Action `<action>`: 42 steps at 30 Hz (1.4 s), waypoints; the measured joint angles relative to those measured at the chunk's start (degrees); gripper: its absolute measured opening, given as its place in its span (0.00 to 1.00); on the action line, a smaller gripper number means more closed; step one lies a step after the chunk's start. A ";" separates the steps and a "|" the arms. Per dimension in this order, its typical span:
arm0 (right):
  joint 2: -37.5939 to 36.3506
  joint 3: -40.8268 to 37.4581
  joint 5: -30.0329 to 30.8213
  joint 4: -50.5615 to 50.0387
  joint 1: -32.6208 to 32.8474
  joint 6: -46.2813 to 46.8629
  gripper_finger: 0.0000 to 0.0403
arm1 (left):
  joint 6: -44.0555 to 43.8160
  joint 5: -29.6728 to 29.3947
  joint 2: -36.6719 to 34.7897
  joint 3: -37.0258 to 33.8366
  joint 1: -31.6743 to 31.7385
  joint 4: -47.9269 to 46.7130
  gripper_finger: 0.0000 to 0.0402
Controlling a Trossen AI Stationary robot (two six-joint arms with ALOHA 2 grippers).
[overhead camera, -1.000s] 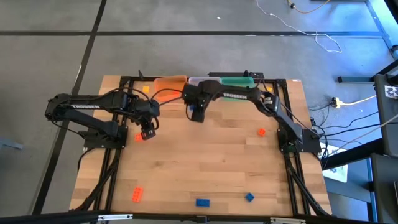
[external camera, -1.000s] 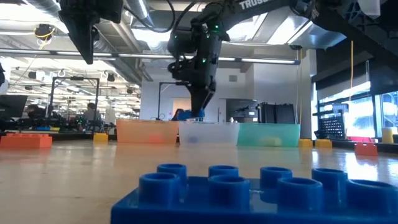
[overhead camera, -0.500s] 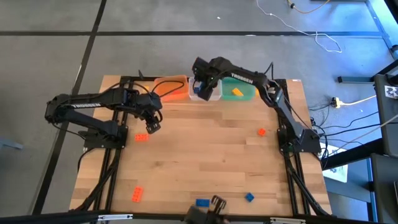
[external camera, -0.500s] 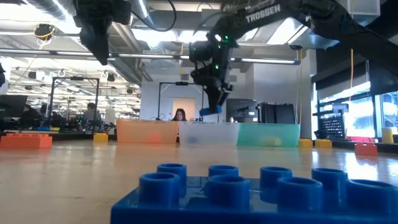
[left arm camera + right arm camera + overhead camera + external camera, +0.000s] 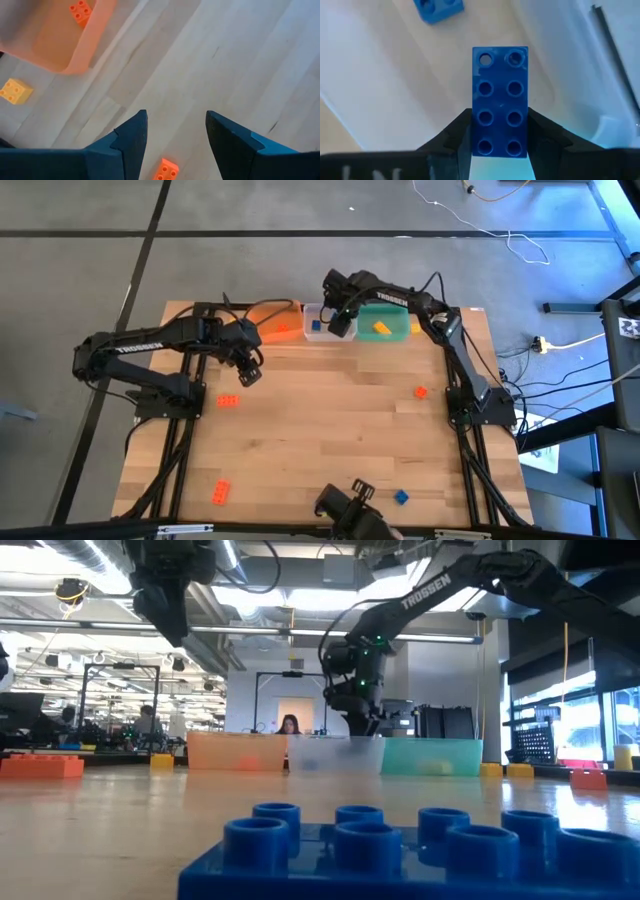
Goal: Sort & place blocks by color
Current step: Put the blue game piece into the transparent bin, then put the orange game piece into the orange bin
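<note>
The right pincer [image 5: 500, 137] is clamped on a long blue block [image 5: 500, 100] and hangs over the clear tub [image 5: 316, 323], where another blue block [image 5: 438, 9] lies. Next, I'd say, it lets go. The left pincer [image 5: 175, 137], apart and empty, hovers over an orange block [image 5: 166, 170] on the tabletop [image 5: 340, 430].

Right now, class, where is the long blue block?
The long blue block is held in the right gripper, above the clear tub at the table's far edge.
</note>
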 joint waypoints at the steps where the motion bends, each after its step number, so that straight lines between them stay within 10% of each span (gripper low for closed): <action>1: 0.00 -0.39 -0.59 -0.06 -0.05 -0.07 0.35 | 0.01 0.22 0.00 0.00 0.29 0.00 0.48; 26: -0.38 9.30 -2.53 -14.63 0.69 -0.53 0.63 | 0.17 0.63 0.00 0.00 1.36 -0.89 0.48; 42: -10.20 20.25 -12.61 -27.03 16.80 -6.67 0.63 | 10.37 7.63 0.00 0.00 1.29 -0.59 0.48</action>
